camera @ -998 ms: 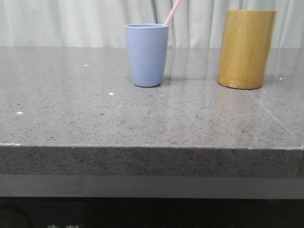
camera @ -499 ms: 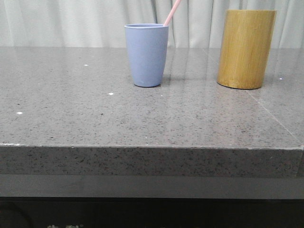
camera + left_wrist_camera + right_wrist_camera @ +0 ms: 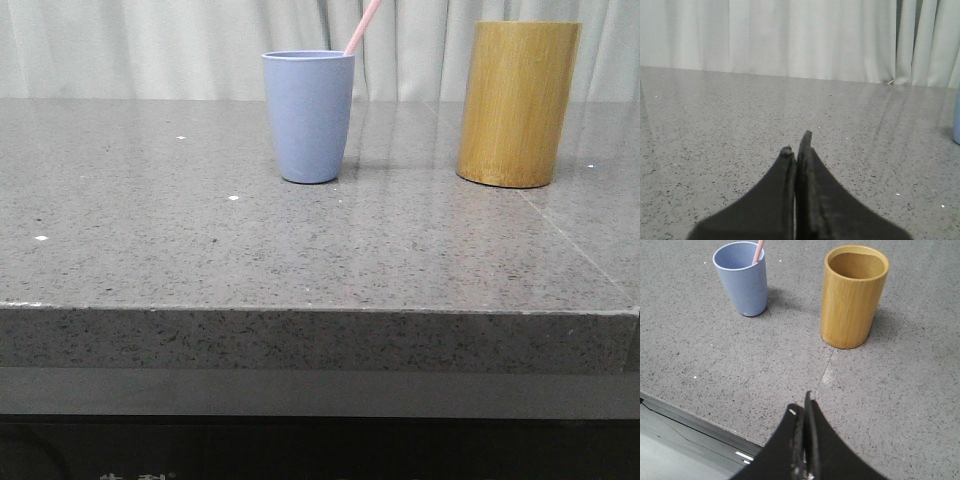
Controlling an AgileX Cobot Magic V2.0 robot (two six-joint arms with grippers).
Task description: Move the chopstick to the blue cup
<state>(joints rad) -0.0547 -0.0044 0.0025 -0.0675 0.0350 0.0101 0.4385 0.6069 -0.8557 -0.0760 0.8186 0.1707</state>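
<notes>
The blue cup (image 3: pixel 309 115) stands upright on the grey stone table, and a pale pink chopstick (image 3: pixel 363 26) leans out of it toward the right. The right wrist view shows the same cup (image 3: pixel 741 278) with the chopstick (image 3: pixel 758 251) inside. My right gripper (image 3: pixel 803 404) is shut and empty, hovering over the table's front edge, well back from both containers. My left gripper (image 3: pixel 796 145) is shut with nothing in it, low over bare table, with a sliver of the cup (image 3: pixel 956 120) off to one side. Neither gripper appears in the front view.
A taller yellow-brown bamboo cylinder (image 3: pixel 517 103) stands right of the cup; its inside (image 3: pixel 856 264) looks empty in the right wrist view. A white curtain (image 3: pixel 150 45) hangs behind the table. The table's front edge (image 3: pixel 320 310) runs across the foreground.
</notes>
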